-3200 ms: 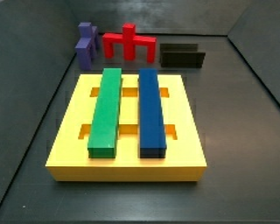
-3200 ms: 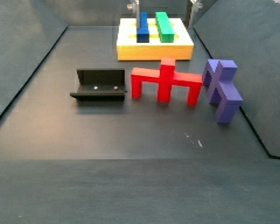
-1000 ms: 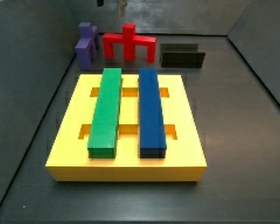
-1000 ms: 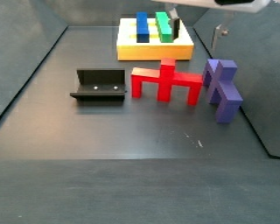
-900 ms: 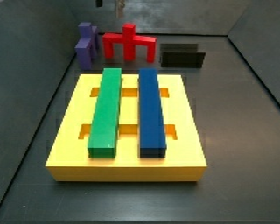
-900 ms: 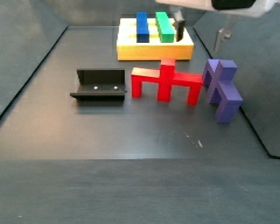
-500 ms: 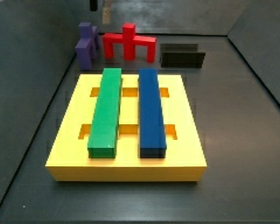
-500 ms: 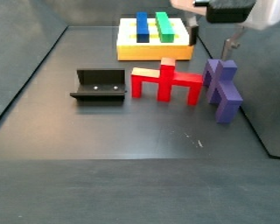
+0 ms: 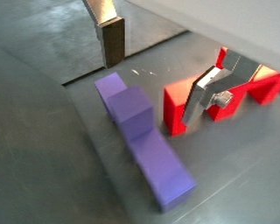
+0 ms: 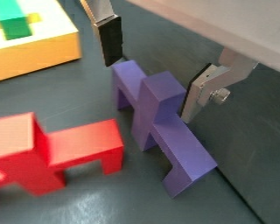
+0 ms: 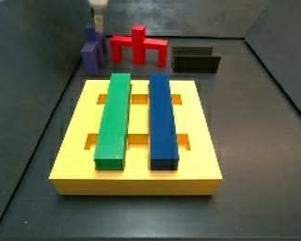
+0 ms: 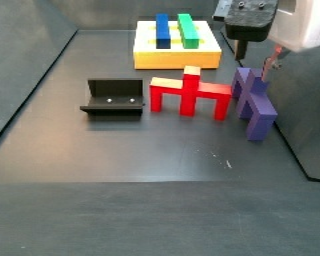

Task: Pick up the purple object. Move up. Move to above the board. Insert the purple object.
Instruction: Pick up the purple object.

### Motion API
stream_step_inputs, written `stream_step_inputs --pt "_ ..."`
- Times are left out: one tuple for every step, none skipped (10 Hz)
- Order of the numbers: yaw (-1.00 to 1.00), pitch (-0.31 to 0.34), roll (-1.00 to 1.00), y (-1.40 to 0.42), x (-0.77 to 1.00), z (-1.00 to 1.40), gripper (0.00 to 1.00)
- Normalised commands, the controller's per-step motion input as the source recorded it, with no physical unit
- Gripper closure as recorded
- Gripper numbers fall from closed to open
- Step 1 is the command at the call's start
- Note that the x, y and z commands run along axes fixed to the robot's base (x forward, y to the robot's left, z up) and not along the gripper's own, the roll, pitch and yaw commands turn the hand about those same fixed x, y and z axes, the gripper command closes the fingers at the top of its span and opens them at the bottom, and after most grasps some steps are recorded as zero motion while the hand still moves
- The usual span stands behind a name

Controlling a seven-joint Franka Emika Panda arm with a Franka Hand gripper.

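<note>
The purple object [image 12: 252, 101] stands upright on the dark floor by the wall, right beside a red piece [image 12: 190, 93]. It shows in both wrist views [image 9: 143, 144] [image 10: 160, 122] and small at the far end in a side view [image 11: 90, 52]. My gripper [image 12: 252, 58] hangs just above its top, open and empty. The fingers [image 10: 108, 39] stand apart on either side of the purple object [image 9: 112, 39], not touching it. The yellow board [image 11: 78, 141] carries a green bar [image 11: 113, 118] and a blue bar [image 11: 164, 118].
The red piece [image 11: 138, 45] stands close against the purple object [image 10: 60, 149]. The dark fixture [image 12: 112, 98] stands on the floor beyond the red piece [image 11: 198, 60]. The enclosure wall runs close behind the purple object. The board also shows in a side view [image 12: 143, 52].
My gripper has come in from above and descended toward the purple object, jaws open throughout. The pieces and the board have not moved.
</note>
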Motion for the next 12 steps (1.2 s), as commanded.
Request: stream_step_inputs --pt "-0.90 -0.017 -0.01 0.00 -0.26 -0.09 0.00" --pt "-0.89 -0.031 -0.01 0.00 -0.27 -0.13 0.00" --pt "-0.88 -0.037 -0.04 0.00 -0.27 -0.15 0.00" --pt "-0.82 -0.036 -0.06 0.00 -0.33 -0.10 0.00" --pt "-0.27 -0.040 0.00 0.17 -0.40 -0.08 0.00" --pt "0.00 -0.033 0.00 0.19 -0.12 -0.17 0.00" --pt "0.18 0.000 0.00 0.06 0.05 -0.11 0.00" --pt "0.15 0.000 0.00 0.00 0.12 -0.12 0.00" --pt "0.23 0.000 0.00 0.00 0.25 -0.15 0.00" --pt "0.15 0.000 0.00 0.00 0.28 -0.14 0.00" --pt "0.00 0.000 0.00 0.00 0.14 -0.14 0.00" --pt "-0.09 0.000 0.00 0.00 0.00 -0.16 0.00"
